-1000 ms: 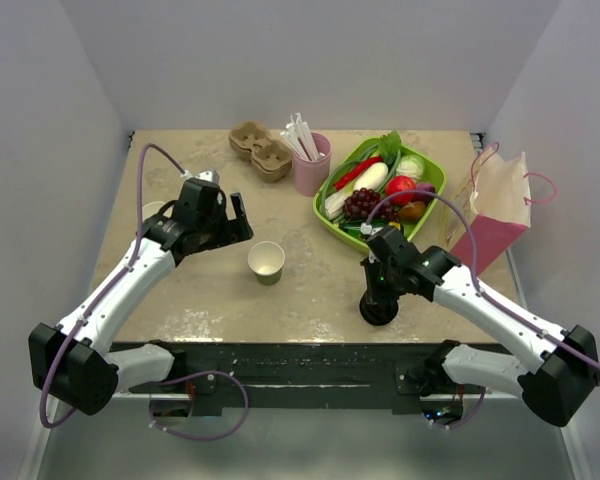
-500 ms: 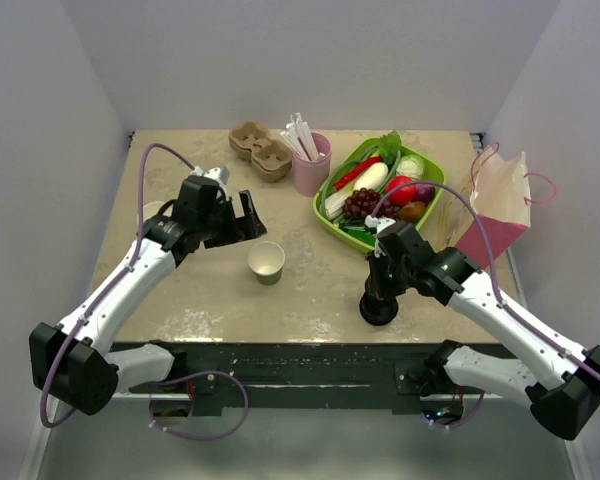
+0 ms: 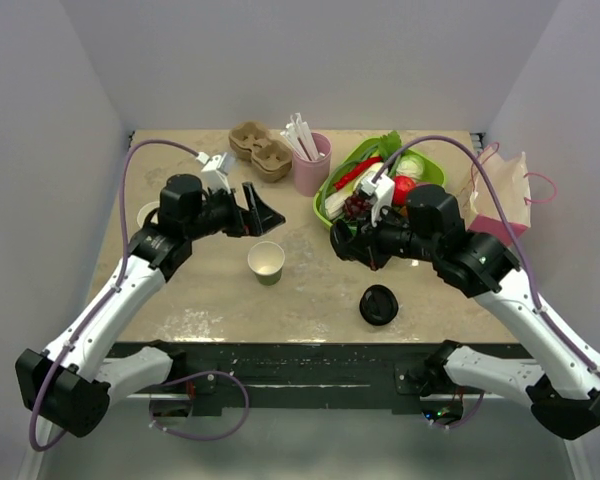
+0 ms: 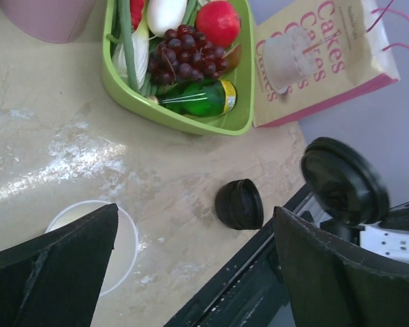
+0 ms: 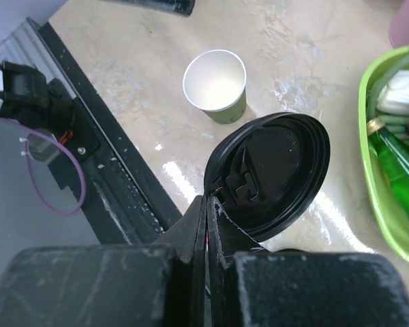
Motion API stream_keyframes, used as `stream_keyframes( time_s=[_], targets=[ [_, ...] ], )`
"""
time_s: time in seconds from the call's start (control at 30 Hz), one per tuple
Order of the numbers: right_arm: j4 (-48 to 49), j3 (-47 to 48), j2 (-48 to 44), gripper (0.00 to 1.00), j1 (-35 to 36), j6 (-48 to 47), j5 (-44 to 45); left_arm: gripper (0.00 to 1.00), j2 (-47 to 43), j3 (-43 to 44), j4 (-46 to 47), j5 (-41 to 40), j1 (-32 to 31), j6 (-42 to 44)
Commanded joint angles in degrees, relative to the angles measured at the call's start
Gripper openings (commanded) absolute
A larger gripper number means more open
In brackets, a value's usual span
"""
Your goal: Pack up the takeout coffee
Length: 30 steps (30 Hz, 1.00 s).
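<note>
No lidded cup is in view. A lidless olive-green cup (image 3: 267,262), white inside, stands upright at the table's middle; it also shows in the right wrist view (image 5: 216,85) and the left wrist view (image 4: 126,238). My right gripper (image 3: 342,245) is shut on the rim of one black lid (image 5: 269,174), held in the air to the right of the cup; the left wrist view shows this lid too (image 4: 342,180). A stack of black lids (image 3: 378,305) lies near the front edge. My left gripper (image 3: 261,211) is open and empty, above and behind the cup.
A pink cake bag (image 3: 500,205) stands at the right edge. A green tray (image 3: 330,225) of food sits behind the right gripper. A pink cup of straws (image 3: 311,165) and a cardboard cup carrier (image 3: 261,148) stand at the back.
My right gripper has risen from the lid stack with one lid and moved left toward the cup. My left gripper has moved right and turned toward the cup.
</note>
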Motion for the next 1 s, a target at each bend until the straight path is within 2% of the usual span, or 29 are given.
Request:
stream_keyframes(
  time_s=[0.0, 0.03, 0.13, 0.33, 0.63, 0.87, 0.97],
  targets=[
    [2.6, 1.4, 2.1, 0.00, 2.0, -8.4, -3.0, 1.00, 2.3, 8.1, -6.4, -2.2, 0.0, -6.5],
    [3.4, 1.2, 2.1, 0.00, 3.4, -10.0, -2.3, 0.99, 3.9, 11.9, -8.4, -1.8, 0.0, -6.2],
    [3.2, 2.4, 4.0, 0.00, 6.6, -12.0, 0.9, 1.00, 7.7, 15.7, -12.4, -0.1, -0.3, -6.8],
    [1.0, 5.0, 11.7, 0.00, 15.2, -14.3, 16.2, 1.00, 13.1, 21.2, -21.3, -2.3, -1.4, -6.7],
    [4.2, 6.0, 16.6, 0.00, 22.3, -17.1, 23.6, 1.00, 13.9, 15.0, -16.4, 2.0, -3.5, -9.4],
    [7.4, 6.5, 18.2, 0.00, 23.0, -18.0, 24.5, 1.00, 14.7, 14.5, -18.2, 0.2, -4.8, -8.7],
    [9.3, 6.4, 18.6, 0.00, 23.1, -18.8, 24.4, 0.96, 15.7, 14.7, -18.4, 0.9, -5.1, -7.8]
  ],
)
